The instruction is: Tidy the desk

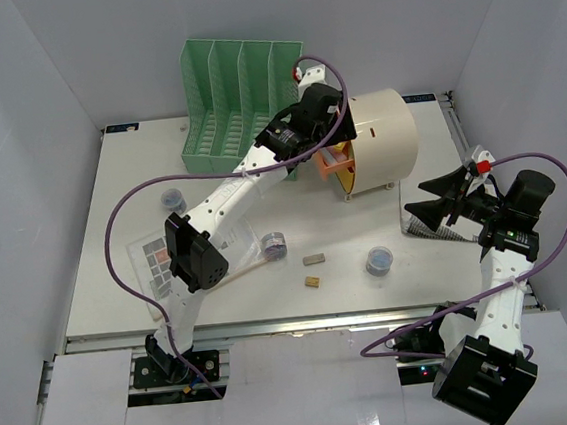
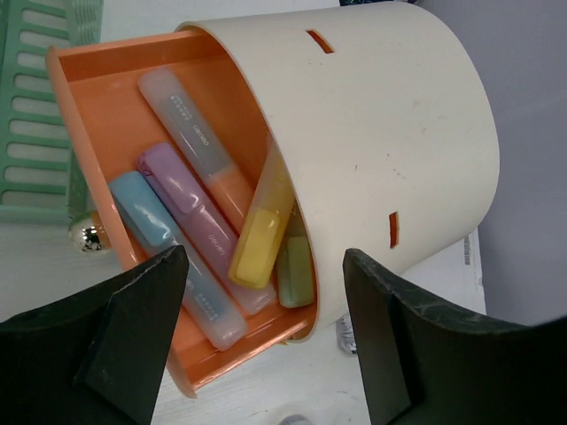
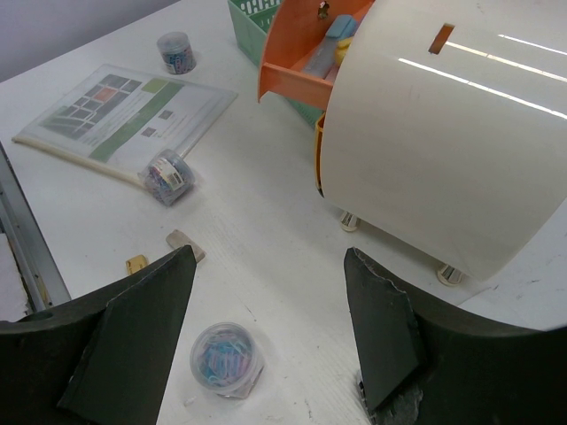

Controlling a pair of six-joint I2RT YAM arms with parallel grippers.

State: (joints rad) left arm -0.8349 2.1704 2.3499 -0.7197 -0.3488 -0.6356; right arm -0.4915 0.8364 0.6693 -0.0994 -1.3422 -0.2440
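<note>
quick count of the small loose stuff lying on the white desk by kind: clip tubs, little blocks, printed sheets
clip tubs: 3
small blocks: 2
printed sheet: 1
total: 6

You see smooth white panel walls point(image 1: 23, 117) closing in the left, top and right of the frame, evenly lit, greyer at the two sides.

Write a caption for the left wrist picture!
Open left gripper faces an orange drawer of pastel highlighters in a cream box.
</note>
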